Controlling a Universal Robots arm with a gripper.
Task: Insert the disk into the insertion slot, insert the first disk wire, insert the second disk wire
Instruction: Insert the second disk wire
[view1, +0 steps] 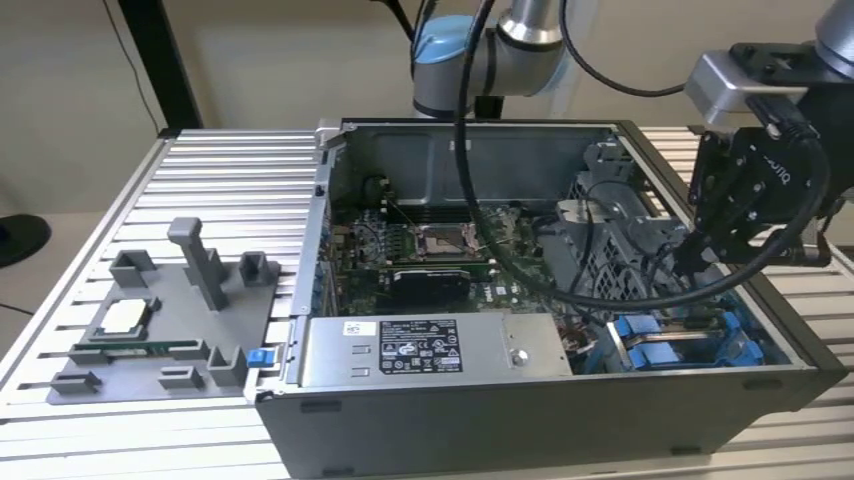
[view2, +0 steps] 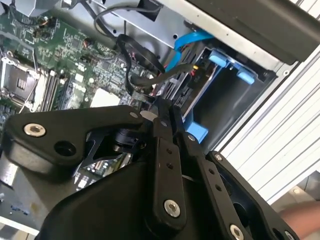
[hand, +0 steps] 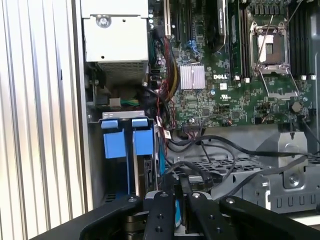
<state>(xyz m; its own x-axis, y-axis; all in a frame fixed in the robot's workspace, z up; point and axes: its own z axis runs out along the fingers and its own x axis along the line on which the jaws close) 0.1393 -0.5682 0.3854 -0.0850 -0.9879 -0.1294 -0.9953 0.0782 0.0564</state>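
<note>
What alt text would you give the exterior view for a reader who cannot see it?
A robot arm's black gripper hangs over the open computer case at the exterior view's right, above the blue-railed insertion slot. A motherboard and grey power supply box sit inside; a grey parts fixture lies on the slatted table.

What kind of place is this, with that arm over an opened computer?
Probably a robotics lab or test bench. An open computer case sits on a ribbed aluminium table, a grey fixture tray holds parts beside it, and the arm's hand hangs over the blue-railed insertion slot.

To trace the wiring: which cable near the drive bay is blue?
The flat cable arching over the bay's blue tabs in the second wrist view; the neighbouring cables are black.
</note>
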